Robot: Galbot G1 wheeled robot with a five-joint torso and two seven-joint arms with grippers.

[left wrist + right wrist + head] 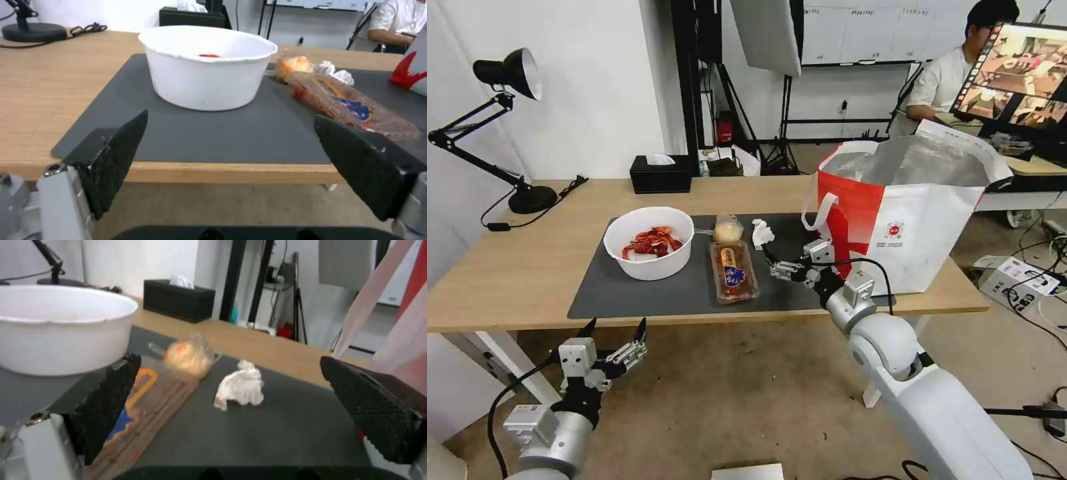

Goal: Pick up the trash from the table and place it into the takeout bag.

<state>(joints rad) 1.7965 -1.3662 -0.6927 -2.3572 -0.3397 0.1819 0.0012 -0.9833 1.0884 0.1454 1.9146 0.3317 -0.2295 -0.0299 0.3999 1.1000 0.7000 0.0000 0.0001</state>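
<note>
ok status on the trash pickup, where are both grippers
Right gripper open over mat, facing crumpled tissue. Left gripper open, below table edge. Takeout bag empty-handed wait; nothing blocking.

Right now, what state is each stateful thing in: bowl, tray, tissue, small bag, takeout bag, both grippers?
Bowl: upright, holds red shells.
Tray: shut, flat on mat.
Tissue: crumpled, untouched.
Small bag: lying beside tray.
Takeout bag: upright, mouth open.
Right gripper: open, above mat.
Left gripper: open, below table edge.
</note>
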